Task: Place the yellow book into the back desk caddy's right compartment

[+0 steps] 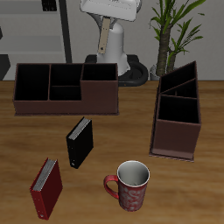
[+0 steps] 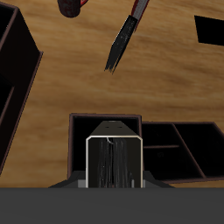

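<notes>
Item: small thin hardcover yellow book (image 1: 99, 73), dull tan cover, pale page edges. Loc.: above the right compartment (image 2: 77, 144) of the back desk caddy (image 1: 52, 107), a long low dark-brown organizer w/ black interior, approx. 11 o'clock on table.

- Seating: book upright, above the cell; not yet resting on the floor.
- Gripper (image 2: 114, 187): two-finger, directly above book, pointing straight down. Finger tips barely show either side of book in wrist view; clamped on it.
- Key relation: book lies straight below hand, no sideways offset; its long axis runs 12–6, across caddy's long wall.
- Est. status: book still held above caddy; next likely lower into the compartment.

Other stock:
- black book (image 1: 79, 142), centre
- dark red book (image 1: 45, 188), 7 o'clock
- red patterned mug (image 1: 131, 185), 6 o'clock
- taller angled dark-brown caddy (image 1: 178, 114), 3 o'clock
</notes>
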You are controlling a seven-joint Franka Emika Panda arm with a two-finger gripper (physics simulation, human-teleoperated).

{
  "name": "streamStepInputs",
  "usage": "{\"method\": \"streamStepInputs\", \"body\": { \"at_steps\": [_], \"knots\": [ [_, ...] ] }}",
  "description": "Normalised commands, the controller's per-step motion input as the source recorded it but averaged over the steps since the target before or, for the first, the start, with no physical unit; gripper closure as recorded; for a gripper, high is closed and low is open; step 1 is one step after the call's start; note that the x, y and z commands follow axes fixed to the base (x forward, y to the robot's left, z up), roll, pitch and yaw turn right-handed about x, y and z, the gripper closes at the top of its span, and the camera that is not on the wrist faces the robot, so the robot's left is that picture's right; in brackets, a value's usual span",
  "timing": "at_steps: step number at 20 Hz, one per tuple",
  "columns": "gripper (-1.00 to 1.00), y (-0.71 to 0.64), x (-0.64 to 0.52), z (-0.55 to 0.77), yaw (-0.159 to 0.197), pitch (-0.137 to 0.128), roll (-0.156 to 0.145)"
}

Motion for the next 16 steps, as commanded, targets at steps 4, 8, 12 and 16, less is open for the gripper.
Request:
{"method": "streamStepInputs", "body": {
  "at_steps": [4,8,12,16],
  "knots": [
    [1.00,0.24,-0.08,-0.05,0.034,0.010,0.046],
    [1.00,0.10,0.06,-0.04,-0.020,0.032,-0.003],
    [1.00,-0.06,0.03,-0.08,0.007,0.009,-0.009],
    [1.00,-0.06,0.04,-0.13,-0.002,0.017,-0.003]
  ]
}}
